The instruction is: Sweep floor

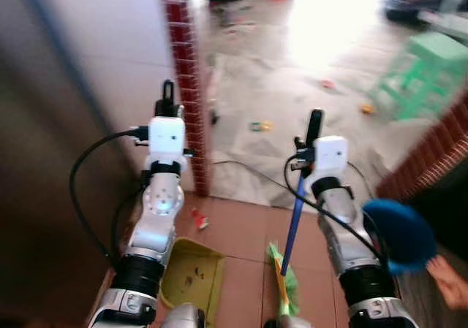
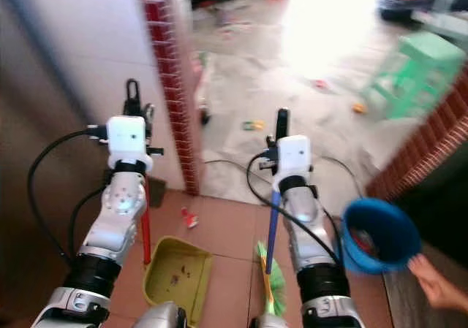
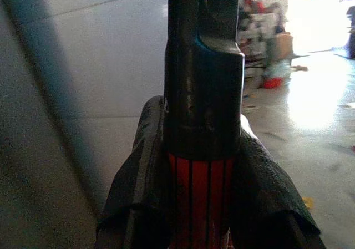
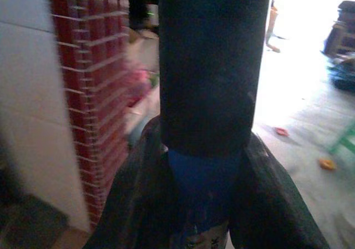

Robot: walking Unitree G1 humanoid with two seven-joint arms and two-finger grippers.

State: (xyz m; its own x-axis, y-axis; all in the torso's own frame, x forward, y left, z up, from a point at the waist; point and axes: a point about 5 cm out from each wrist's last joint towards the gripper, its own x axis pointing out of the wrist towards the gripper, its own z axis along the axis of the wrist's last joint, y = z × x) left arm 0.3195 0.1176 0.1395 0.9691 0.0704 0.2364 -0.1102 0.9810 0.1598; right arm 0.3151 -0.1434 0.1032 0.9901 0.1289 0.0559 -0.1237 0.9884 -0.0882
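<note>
My left gripper (image 1: pixel 168 98) is raised in front of the white wall and shut on the dustpan's red handle (image 2: pixel 145 226), whose black top (image 3: pixel 202 93) sits between the fingers (image 3: pixel 141 171). The yellow-green dustpan (image 1: pixel 191 277) rests on the tiled floor below, with a few crumbs inside. My right gripper (image 1: pixel 314 127) is shut on the broom's blue handle (image 1: pixel 294 222), seen close up as the blue handle (image 4: pixel 202 185) in the right wrist view. The green bristles (image 1: pixel 285 280) touch the floor just right of the dustpan.
A red brick pillar (image 1: pixel 189 79) rises just ahead of the dustpan. Small red litter (image 1: pixel 198 218) lies near it, with more scraps (image 1: pixel 259 126) on the grey floor beyond. A person's hand (image 1: pixel 447 280) holds a blue bucket (image 1: pixel 398 233) at right. A green stool (image 1: pixel 428 69) stands far right.
</note>
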